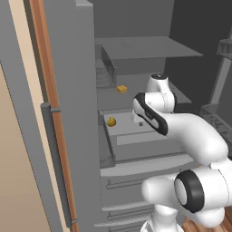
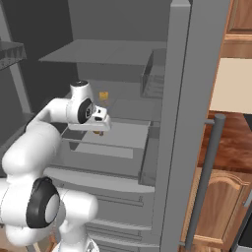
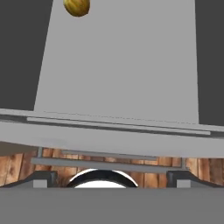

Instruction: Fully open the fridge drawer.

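Wide shallow grey fridge drawer point(image 1: 136, 138) pulled out below thin flat grey shelves point(image 1: 149, 47), small round yellow-brown fruit point(image 3: 77, 6) at 11 o'clock on its floor. Two-finger gripper point(image 2: 101, 129) above drawer floor; open and empty.

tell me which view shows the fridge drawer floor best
The hand view: the fridge drawer floor lies open from front lip to back, with a small yellow-brown item on it. In the left base view and right base view the arm covers part.
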Robot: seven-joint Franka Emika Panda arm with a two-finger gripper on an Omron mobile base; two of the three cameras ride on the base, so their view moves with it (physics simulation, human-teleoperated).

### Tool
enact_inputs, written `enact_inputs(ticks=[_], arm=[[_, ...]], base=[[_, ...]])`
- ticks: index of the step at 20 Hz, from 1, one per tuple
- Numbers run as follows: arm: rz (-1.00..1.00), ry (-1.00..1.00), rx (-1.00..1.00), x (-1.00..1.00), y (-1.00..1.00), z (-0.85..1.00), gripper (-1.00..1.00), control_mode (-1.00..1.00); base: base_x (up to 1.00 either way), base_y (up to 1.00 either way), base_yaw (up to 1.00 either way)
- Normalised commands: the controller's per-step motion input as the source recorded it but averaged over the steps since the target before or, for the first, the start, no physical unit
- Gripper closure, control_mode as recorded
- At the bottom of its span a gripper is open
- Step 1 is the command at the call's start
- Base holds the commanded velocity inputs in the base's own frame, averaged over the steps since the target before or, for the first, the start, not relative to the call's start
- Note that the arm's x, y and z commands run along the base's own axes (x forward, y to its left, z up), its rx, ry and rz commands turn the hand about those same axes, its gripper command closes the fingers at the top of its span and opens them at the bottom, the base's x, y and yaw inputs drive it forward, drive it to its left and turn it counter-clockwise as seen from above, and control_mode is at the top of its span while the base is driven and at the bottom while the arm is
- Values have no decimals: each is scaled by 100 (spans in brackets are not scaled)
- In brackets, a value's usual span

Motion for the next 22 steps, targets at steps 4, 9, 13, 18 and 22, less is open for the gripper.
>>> enact_inputs(ticks=[4,9,13,18,22], arm=[[0,0,2,21,1,-25,-100,-100],[0,0,4,21,0,-23,-100,-100],[0,0,4,24,0,-27,-100,-100],[0,-3,7,24,0,-19,-100,-100],[0,-8,4,18,0,-21,-100,-100]], base=[[0,0,0],[0,0,0],[0,0,0],[0,0,0],[0,0,0]])
